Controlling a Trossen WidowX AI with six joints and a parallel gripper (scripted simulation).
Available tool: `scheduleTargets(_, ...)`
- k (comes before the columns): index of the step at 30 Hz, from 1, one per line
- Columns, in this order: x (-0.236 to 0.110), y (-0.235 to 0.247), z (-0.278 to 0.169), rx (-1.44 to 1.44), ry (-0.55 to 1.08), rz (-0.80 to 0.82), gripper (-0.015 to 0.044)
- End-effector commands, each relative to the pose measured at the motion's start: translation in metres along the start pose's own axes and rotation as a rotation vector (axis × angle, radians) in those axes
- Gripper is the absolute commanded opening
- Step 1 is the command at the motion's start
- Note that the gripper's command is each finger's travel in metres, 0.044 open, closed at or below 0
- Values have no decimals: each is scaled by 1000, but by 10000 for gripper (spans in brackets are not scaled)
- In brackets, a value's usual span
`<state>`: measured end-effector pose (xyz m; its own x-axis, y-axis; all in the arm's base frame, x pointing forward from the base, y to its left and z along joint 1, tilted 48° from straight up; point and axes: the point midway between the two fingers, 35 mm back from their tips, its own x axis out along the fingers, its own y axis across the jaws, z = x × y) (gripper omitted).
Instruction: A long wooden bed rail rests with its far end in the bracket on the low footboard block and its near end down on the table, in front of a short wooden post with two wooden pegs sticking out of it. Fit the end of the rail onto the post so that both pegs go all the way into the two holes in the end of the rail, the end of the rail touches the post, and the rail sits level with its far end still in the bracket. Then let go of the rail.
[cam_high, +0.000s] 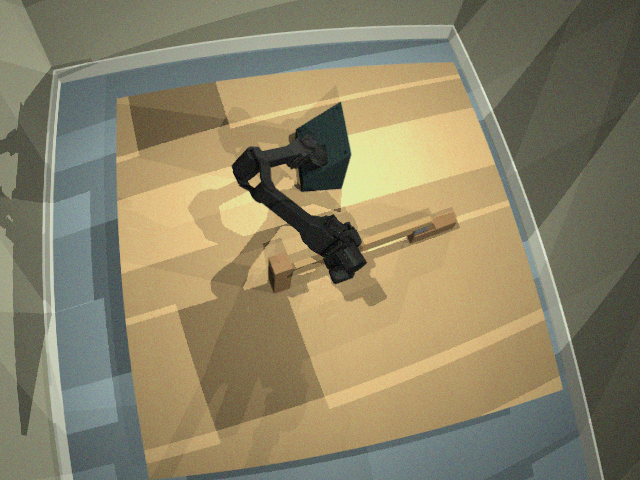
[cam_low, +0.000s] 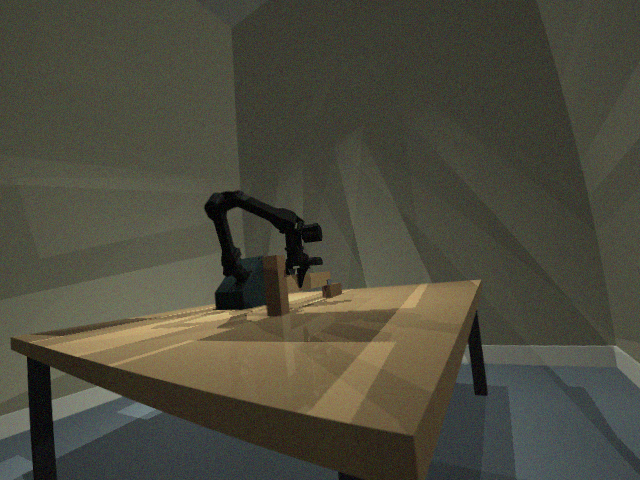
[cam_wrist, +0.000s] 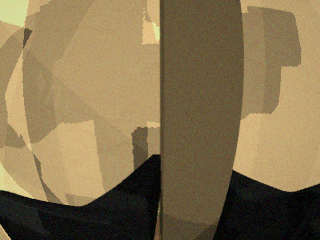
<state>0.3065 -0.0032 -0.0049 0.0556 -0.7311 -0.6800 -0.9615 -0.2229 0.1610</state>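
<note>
The long wooden rail (cam_high: 388, 240) (cam_wrist: 200, 80) runs from the short wooden post (cam_high: 281, 275) (cam_low: 275, 291) toward the low footboard block (cam_high: 444, 220) (cam_low: 332, 289). Its far end lies in the dark bracket (cam_high: 421, 233). My gripper (cam_high: 345, 264) (cam_low: 302, 272) (cam_wrist: 176, 162) is shut on the rail near its post end, fingers on both sides, and holds that end off the table. In the exterior view the rail (cam_low: 316, 280) shows just right of the post, at about peg height. The pegs and the rail's end holes are hidden, so I cannot tell whether they are engaged.
The arm's dark base block (cam_high: 324, 149) (cam_low: 242, 291) stands behind the rail. The wooden table (cam_high: 413, 335) (cam_low: 310, 372) sits on a blue floor inside a low pale border wall (cam_high: 49, 258). Moving shadows and light stripes cross the table top.
</note>
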Motion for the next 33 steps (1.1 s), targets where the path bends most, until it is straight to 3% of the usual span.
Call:
scheduleTargets(1,-2,0,-3,-1,8,-3,0)
scheduleTargets(33,0,0,-11,-1,9,-3,0)
